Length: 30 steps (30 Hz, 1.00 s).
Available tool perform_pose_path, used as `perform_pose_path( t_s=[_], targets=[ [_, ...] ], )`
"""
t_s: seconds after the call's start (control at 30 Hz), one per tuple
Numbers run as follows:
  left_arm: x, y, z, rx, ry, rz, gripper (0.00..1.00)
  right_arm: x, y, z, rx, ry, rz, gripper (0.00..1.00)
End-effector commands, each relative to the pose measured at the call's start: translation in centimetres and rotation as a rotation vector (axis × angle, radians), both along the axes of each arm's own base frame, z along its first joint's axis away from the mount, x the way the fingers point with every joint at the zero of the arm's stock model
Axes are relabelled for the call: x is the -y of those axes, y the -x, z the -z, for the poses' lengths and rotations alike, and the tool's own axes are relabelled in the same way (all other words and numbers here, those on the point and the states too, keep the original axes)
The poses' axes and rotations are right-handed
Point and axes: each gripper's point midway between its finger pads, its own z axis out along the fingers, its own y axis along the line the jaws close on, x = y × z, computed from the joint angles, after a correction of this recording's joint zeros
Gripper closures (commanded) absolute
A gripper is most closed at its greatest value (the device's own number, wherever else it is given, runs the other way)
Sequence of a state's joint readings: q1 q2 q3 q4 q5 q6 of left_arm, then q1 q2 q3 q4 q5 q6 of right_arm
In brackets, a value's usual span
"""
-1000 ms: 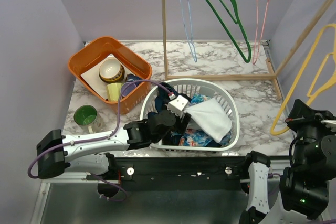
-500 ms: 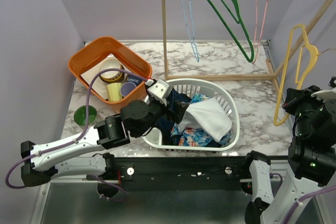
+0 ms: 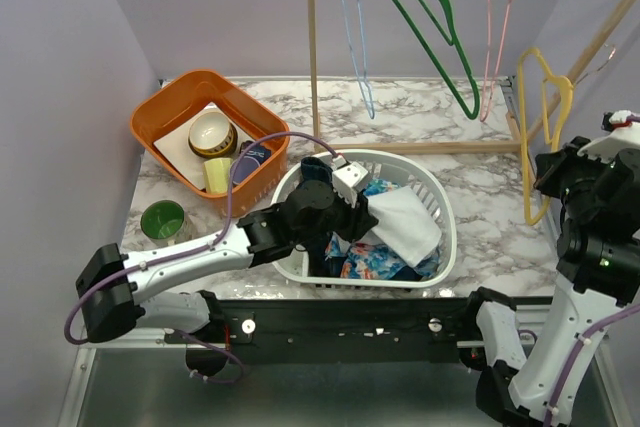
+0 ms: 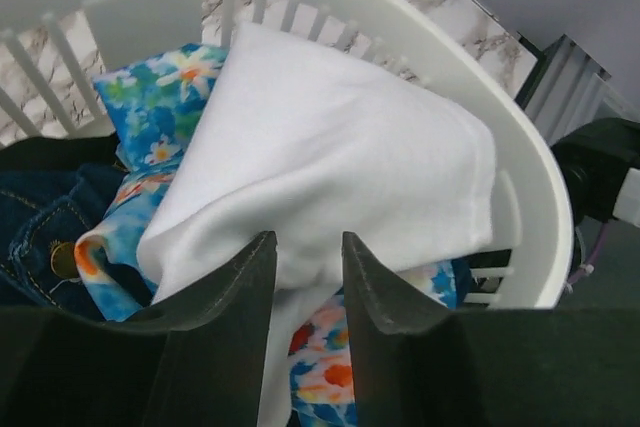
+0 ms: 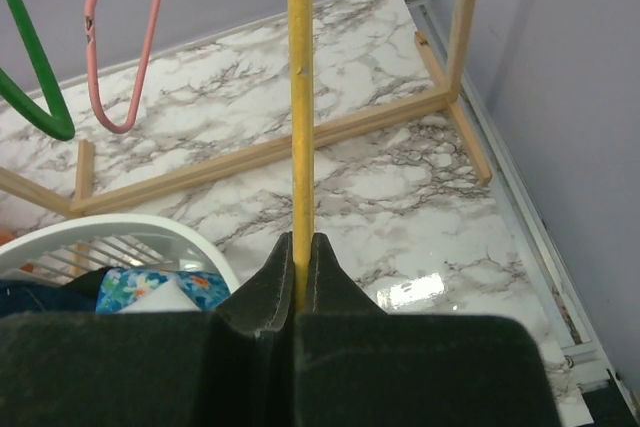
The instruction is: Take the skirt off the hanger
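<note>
Marble worktop point(image 3: 470, 197): bare yellow hanger point(image 5: 298, 97) pinched in my right tool point(image 5: 297, 247), left tool point(image 4: 305, 247) spread over the white basket point(image 3: 447, 247) where the denim skirt point(image 4: 40, 217) seemingly lies; I'd lift the left clear without snagging cloth.

Free desk point(image 3: 490, 197), as I see it, lies between white basket point(image 3: 385, 154) and rack rail point(image 3: 430, 147). Overhead, green hanger point(image 3: 440, 32) and pink hanger point(image 3: 524, 147) bar passage. Orange bin point(image 3: 150, 107) blocks the left.
</note>
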State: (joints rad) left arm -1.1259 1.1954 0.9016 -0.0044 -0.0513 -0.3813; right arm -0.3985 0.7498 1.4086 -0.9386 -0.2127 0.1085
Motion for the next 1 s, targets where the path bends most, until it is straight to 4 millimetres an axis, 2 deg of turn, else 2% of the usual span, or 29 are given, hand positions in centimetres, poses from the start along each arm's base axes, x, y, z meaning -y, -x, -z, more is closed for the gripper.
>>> perform_pose_path(
  t_s=[0.0,0.07,0.17,0.23,0.3,0.33,0.4,0.43,0.47,0.5,0.53,0.63,0.67,0.73,0.77,0.83,0.87,0.97],
  targets=[
    [-0.2,-1.3,3.7,-0.161,0.046,-0.053,0.61,-0.5,-1.6,-3.7,0.069,0.060,-0.088,0.99],
    [-0.9,-1.8,6.4,-0.201,-0.007,-0.092,0.65,-0.2,-2.3,-4.2,0.071,0.059,-0.081,0.99],
    [-1.9,-2.8,9.5,-0.238,-0.061,-0.160,0.65,-0.1,-3.1,-4.9,0.085,0.052,-0.093,0.99],
    [-2.4,-2.9,10.8,-0.266,-0.075,-0.184,0.65,-0.1,-3.6,-5.5,0.096,0.054,-0.102,0.99],
    [-2.2,-2.8,10.6,-0.279,-0.065,-0.175,0.65,0.1,-4.7,-5.7,0.090,0.060,-0.123,0.99],
    [-1.9,-2.8,9.6,-0.276,-0.047,-0.164,0.64,-0.1,-4.9,-6.5,0.102,0.067,-0.139,0.99],
    [-1.6,-2.1,7.2,-0.268,-0.006,-0.120,0.58,0.3,-6.0,-6.2,0.069,0.058,-0.149,0.99],
    [-1.3,-2.1,5.3,-0.248,0.030,-0.104,0.54,0.2,-6.2,-6.7,0.076,0.061,-0.155,0.99],
    [-1.5,-1.8,3.4,-0.226,0.057,-0.083,0.44,0.3,-6.4,-6.8,0.073,0.064,-0.159,0.99],
    [-1.5,-1.7,2.2,-0.210,0.070,-0.074,0.39,0.3,-6.7,-6.8,0.074,0.064,-0.167,0.99],
    [-1.3,-1.7,0.0,-0.180,0.102,-0.058,0.36,0.3,-7.1,-6.9,0.078,0.066,-0.175,0.99],
    [-2.0,-1.0,-3.9,-0.117,0.129,-0.019,0.17,0.3,-7.9,-7.6,0.104,0.088,-0.201,0.99],
    [-2.3,-0.6,-4.9,-0.098,0.137,0.001,0.01,0.2,-8.2,-8.2,0.122,0.103,-0.218,0.99],
    [-2.6,0.1,-7.0,-0.040,0.147,0.054,0.01,0.1,-8.6,-8.5,0.130,0.142,-0.248,0.99],
    [-3.2,0.6,-7.5,-0.026,0.138,0.065,0.01,0.5,-9.4,-8.0,0.105,0.146,-0.253,0.99],
    [-3.9,0.9,-8.7,0.037,0.125,0.089,0.01,1.0,-9.8,-8.7,0.103,0.160,-0.242,0.99],
    [-4.7,1.4,-9.0,0.053,0.112,0.096,0.01,1.2,-10.4,-8.5,0.088,0.161,-0.248,0.99],
    [-6.6,1.6,-9.6,0.142,0.061,0.094,0.01,1.6,-11.1,-9.8,0.124,0.181,-0.241,0.99]
  ],
)
